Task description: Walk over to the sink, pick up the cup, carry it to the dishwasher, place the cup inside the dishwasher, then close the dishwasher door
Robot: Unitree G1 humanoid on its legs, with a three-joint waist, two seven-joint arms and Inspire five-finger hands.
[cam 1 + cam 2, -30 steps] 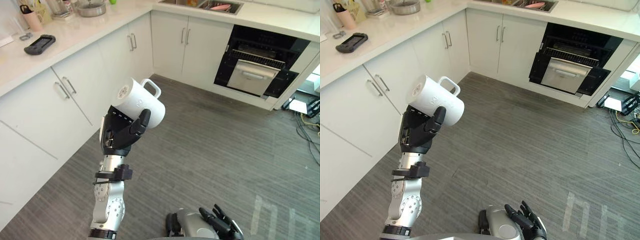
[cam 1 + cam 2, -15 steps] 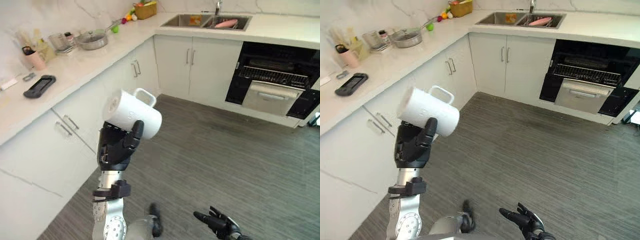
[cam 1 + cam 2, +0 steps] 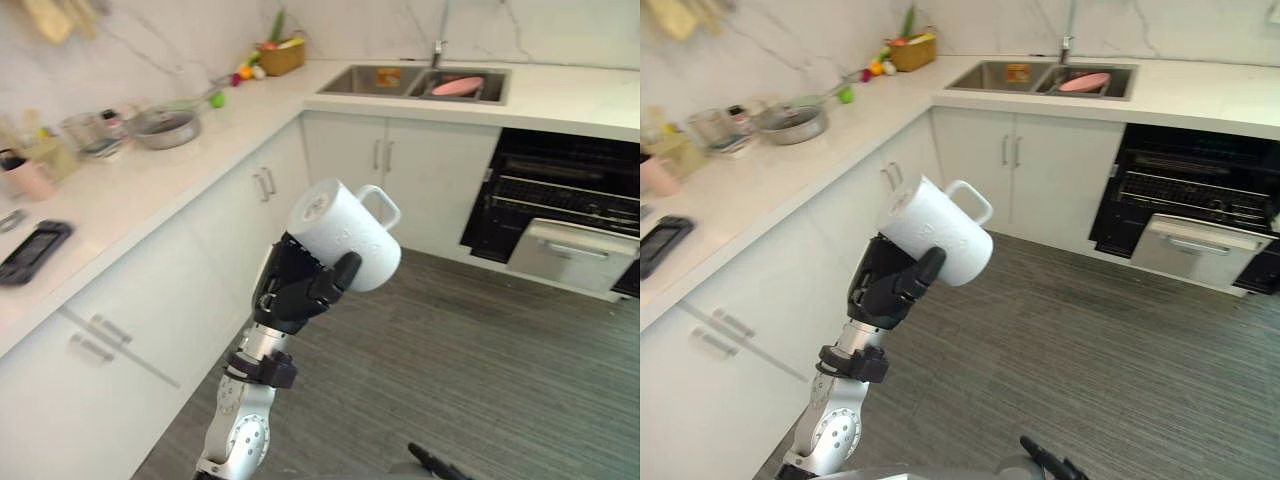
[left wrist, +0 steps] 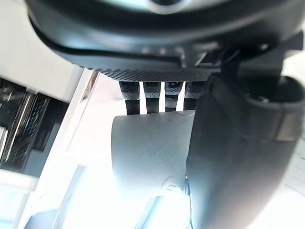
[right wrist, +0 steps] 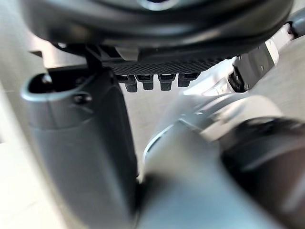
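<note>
Since the earlier frames the whole view has swung, so the camera has moved, not the kitchen. The cup lies as before in the left robot hand, which is closed around its body with the thumb across the front. The cup hangs on its side above the floor, handle upward, near the bench and well apart from the dishwasher, which stands open beside the sink.

For this carrying step I judge it best to keep the grip firm and the wrist quiet while walking, and to face the dark opening before lowering the arm.

The cup's mouth points away, so its inside is hidden. Whether the silver panel is a door or a drawer I cannot tell. The right robot hand is seen too close, but it is open.
</note>
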